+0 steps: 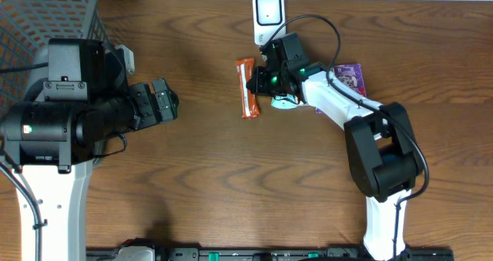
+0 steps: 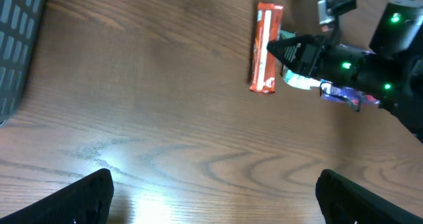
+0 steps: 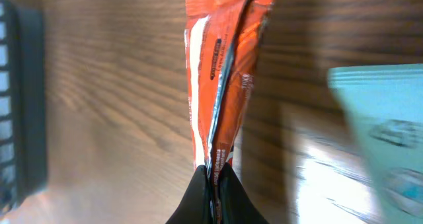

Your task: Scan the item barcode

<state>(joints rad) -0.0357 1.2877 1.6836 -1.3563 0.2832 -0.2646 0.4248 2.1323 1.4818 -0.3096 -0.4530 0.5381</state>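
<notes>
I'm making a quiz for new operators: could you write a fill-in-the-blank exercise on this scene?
1. The right tool is shut on a wrapper coloured ____.
2. The left tool stands ____, holding nothing.
3. The scanner at the table's far edge is coloured ____.
4. The packet farthest from the left tool is coloured ____.
Missing words: orange, open, white, purple.

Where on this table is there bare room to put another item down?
Bare wood lies between the left gripper and the orange bar, and in front of that bar. It is crowded around the scanner, right gripper and purple packet.
</notes>
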